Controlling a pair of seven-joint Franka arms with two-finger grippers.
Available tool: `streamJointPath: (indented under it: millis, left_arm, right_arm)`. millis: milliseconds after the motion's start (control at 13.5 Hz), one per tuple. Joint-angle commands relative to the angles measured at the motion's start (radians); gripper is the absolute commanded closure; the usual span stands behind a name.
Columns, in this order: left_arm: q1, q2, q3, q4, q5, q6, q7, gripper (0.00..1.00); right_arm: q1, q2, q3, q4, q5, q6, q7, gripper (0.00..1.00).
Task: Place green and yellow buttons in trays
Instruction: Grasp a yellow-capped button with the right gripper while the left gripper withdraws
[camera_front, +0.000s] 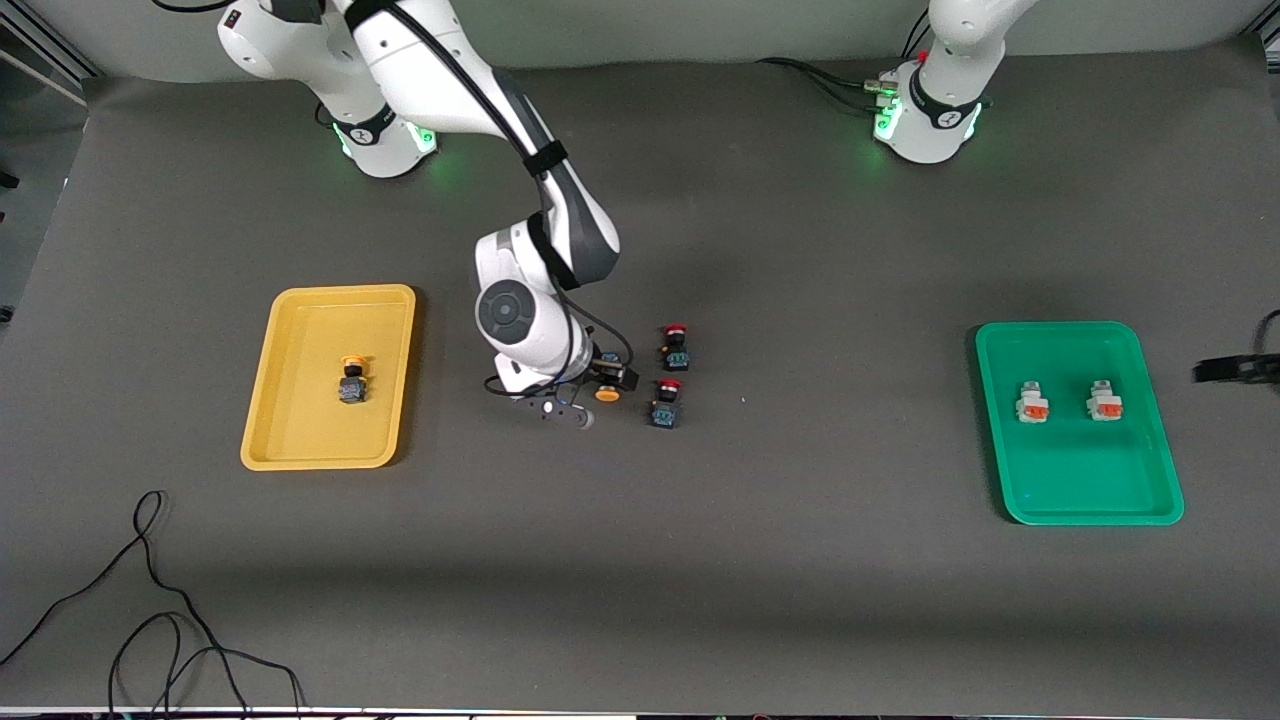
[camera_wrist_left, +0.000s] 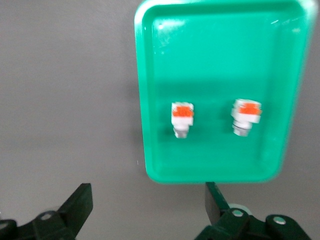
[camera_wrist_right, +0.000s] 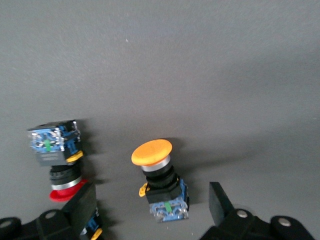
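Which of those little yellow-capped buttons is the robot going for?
The yellow button on the bare table beside the two red buttons, between the right end effector's open fingers. The other one already lies in the yellow tray.

Grey table (camera_front: 800, 560) carries yellow tray (camera_front: 285, 380), green tray (camera_front: 1080, 500), loose buttons (camera_front: 668, 402)

Matt counter, glossy plastic trays, plastic buttons

The counter (camera_front: 800, 560) has a dark grey, matt, cloth-like cover. The green tray (camera_wrist_left: 150, 90) is smooth glossy plastic with small highlights on its floor; the yellow tray (camera_front: 300, 440) looks like the same smooth plastic, less shiny. The yellow-capped button (camera_wrist_right: 152, 152) has a smooth satin plastic cap over a shiny metallic collar and a black plastic body. The right end effector (camera_wrist_right: 150, 210) has matt black plastic fingers (camera_wrist_right: 222, 205).
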Motion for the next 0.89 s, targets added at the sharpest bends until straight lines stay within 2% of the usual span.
streamJointPath:
  millis: [0, 74, 149, 223, 297, 520, 669, 817]
  left_arm:
    - [-0.005, -0.037, -0.01, 0.148, -0.067, -0.193, 0.021, 0.0]
    - [-0.007, -0.088, -0.015, 0.142, -0.099, -0.213, 0.02, 0.0]
    - [-0.01, -0.131, -0.015, 0.13, -0.14, -0.231, 0.012, 0.0]
    - [-0.01, -0.166, -0.02, 0.107, -0.177, -0.247, 0.006, 0.0]
    - [-0.017, -0.217, -0.023, 0.066, -0.209, -0.244, 0.003, 0.0]
    - [-0.169, -0.373, 0.026, -0.095, -0.245, -0.201, -0.083, 0.0]
    - [-0.342, -0.4, 0.121, -0.117, -0.25, -0.196, -0.164, 0.0]
    - [-0.48, -0.403, 0.183, -0.114, -0.268, -0.19, -0.264, 0.0]
  right_arm:
    - [0.005, 0.051, 0.013, 0.026, 0.024, 0.035, -0.001, 0.01]
    - [0.004, 0.06, 0.019, 0.026, 0.024, 0.035, -0.002, 0.03]
    - [0.004, 0.06, 0.019, 0.023, 0.023, 0.035, -0.005, 0.2]
    - [0.004, 0.06, 0.019, 0.023, 0.024, 0.033, -0.002, 0.78]
    - [0.005, 0.059, 0.019, 0.021, 0.024, 0.033, -0.001, 1.0]
    - [0.005, 0.048, 0.019, 0.023, 0.024, 0.033, 0.001, 1.0]
    - [0.001, 0.025, 0.011, 0.024, 0.024, 0.032, 0.005, 1.0]
    - [-0.008, -0.025, -0.013, 0.02, 0.015, 0.016, -0.005, 1.0]
